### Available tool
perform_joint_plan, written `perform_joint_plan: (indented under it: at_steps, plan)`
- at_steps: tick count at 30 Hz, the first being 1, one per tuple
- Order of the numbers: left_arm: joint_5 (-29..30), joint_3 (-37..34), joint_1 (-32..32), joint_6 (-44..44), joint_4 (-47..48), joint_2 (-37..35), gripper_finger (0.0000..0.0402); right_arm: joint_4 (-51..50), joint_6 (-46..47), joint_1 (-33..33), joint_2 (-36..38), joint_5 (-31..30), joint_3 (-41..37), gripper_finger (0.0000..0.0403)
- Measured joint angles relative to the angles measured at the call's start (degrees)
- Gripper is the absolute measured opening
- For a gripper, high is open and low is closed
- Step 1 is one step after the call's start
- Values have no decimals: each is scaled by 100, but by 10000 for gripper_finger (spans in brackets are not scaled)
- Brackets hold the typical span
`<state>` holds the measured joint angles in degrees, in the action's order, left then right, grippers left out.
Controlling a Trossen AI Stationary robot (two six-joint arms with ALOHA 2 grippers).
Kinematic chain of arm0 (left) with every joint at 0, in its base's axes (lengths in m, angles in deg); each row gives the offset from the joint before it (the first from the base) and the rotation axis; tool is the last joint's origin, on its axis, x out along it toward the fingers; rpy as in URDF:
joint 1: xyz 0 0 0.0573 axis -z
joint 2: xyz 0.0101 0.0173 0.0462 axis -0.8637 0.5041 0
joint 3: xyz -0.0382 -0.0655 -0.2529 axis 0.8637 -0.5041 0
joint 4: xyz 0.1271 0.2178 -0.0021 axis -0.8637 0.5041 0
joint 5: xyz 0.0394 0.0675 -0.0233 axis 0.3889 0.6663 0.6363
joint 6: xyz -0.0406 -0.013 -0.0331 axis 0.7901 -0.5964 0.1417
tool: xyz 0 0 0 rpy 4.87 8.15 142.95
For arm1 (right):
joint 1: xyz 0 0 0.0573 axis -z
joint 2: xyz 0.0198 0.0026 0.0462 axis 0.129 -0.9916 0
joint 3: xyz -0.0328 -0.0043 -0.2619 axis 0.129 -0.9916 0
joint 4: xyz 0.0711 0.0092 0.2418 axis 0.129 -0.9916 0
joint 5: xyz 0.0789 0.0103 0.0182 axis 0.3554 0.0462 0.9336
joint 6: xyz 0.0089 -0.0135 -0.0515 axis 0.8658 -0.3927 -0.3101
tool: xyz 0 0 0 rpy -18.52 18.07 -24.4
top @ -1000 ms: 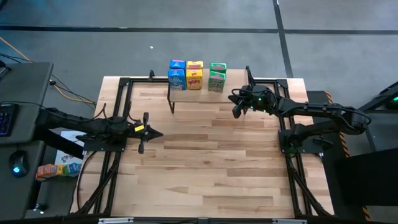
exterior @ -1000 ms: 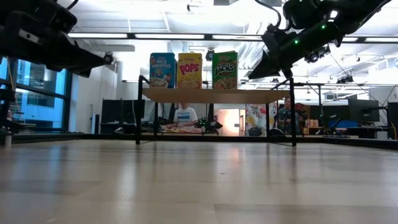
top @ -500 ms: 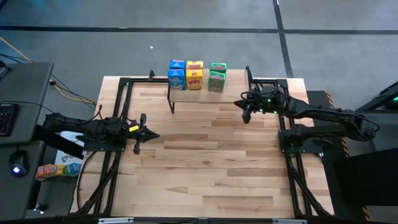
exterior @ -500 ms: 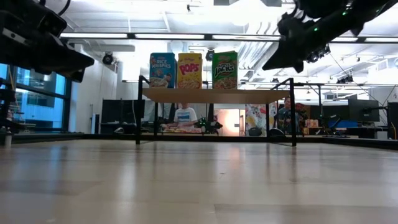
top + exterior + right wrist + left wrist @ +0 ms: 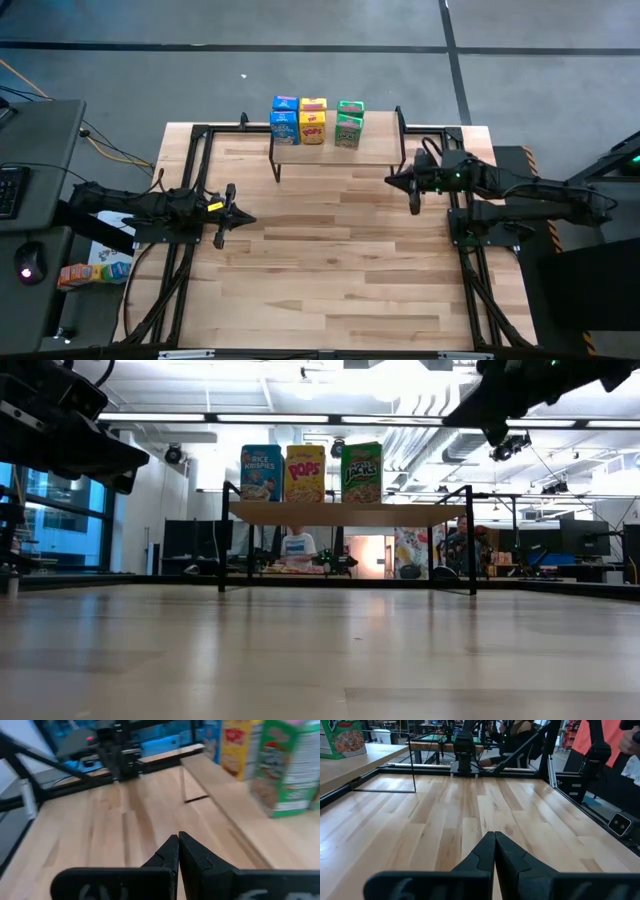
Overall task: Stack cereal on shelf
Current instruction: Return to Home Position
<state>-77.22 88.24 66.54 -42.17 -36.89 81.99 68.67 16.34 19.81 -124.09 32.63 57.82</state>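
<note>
Looking down reveals cereal (image 5: pixel 313 121) two deep; level view, three.

The middle of the butcher-block tabletop (image 5: pixel 330 270) lay bare between the two arms, open to a reach from either side. At the far edge stood the shelf (image 5: pixel 378 150). Its thin black legs (image 5: pixel 221 550) left a low gap under the board. The cereal boxes (image 5: pixel 313 121) stood in a row over its left and middle, with a gap before the green ones, and the board's right end was bare. The left gripper (image 5: pixel 228 214), fingers pressed together, hung over the table's left side. The right gripper (image 5: pixel 414 190), likewise closed, hung just off the shelf's right end. Black frame rails (image 5: pixel 197 160) lined both side edges.
</note>
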Motion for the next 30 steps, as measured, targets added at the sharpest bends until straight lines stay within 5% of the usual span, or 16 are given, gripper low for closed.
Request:
perform_joint_plan:
  at_steps: [14, 19, 30]
  plan:
    - [20, 1, 0, 247, -2, 2, 0, 309, -126, -2105, 80, -1555, -173, 0]
    - [20, 1, 0, 247, -8, 2, 0, 1217, -209, -2067, 592, -1476, -1144, 0]
    - [18, 2, -1, 245, -7, 2, 0, 935, -266, -1574, 2563, -1036, -1715, 0]
